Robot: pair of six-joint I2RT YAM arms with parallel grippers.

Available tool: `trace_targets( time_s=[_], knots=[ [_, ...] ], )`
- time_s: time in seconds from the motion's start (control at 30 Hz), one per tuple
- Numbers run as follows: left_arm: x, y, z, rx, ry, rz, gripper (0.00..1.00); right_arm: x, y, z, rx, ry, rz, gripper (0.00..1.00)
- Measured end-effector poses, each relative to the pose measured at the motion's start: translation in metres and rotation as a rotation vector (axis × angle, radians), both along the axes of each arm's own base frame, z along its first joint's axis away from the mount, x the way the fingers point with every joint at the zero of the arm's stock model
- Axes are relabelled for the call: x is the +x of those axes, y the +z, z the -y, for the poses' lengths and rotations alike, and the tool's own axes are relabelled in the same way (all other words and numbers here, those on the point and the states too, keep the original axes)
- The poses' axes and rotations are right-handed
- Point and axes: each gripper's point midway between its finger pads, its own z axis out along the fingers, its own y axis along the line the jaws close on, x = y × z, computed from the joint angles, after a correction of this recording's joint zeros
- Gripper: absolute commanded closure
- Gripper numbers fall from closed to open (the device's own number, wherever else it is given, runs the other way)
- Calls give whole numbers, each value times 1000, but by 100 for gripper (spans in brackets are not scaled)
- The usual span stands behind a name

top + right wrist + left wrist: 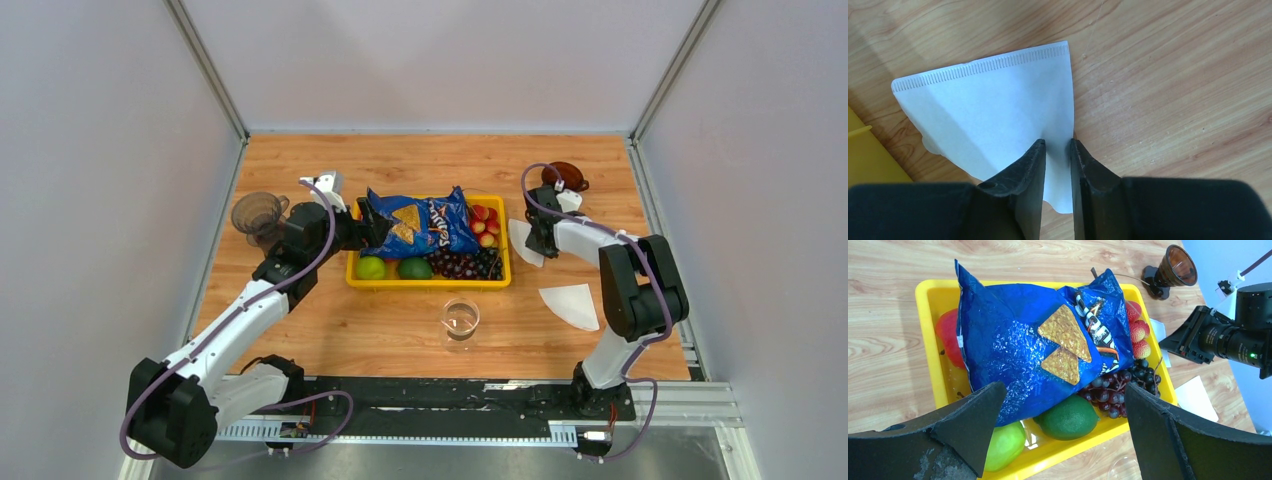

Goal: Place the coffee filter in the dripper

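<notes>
1. The right gripper [1058,145] pinches the edge of a white paper filter [993,110], jaws nearly closed on it.
2. The filter lies flat on the table [1173,100].
3. The brown dripper [566,177] stands beyond the gripper, not yet filled.

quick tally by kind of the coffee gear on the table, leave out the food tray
white paper coffee filters: 2
brown translucent plastic drippers: 2
clear glass cup: 1
total: 5
</notes>
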Motion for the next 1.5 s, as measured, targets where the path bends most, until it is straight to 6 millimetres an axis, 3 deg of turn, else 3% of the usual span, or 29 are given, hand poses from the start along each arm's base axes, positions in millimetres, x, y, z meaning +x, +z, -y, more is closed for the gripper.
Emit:
trace_targets(
  time_s=[0.17, 0.47, 0.57, 0.8, 0.93, 1.13, 1.5],
  knots=[
    [0, -2, 0, 2, 0, -5, 0, 0, 0, 0, -2, 0, 2, 99],
    [-1, -6, 4, 2, -20, -20, 0, -7, 15, 3, -9, 17, 12, 100],
    [-2, -6, 5, -1, -30, -22, 0, -8, 36, 4, -3, 27, 65, 100],
    [-8, -8, 14, -13, -88, -34, 0, -11, 109, 0, 33, 99, 252, 100],
    [-14, -8, 22, -26, -148, -42, 0, -19, 135, -17, 92, 228, 305, 100],
    [-24, -6, 47, -86, -305, -47, 0, -41, 163, -60, 214, 557, 349, 100],
    [-60, -5, 105, -177, -556, -80, 0, -75, 185, -124, 566, 760, 368, 100]
  ],
)
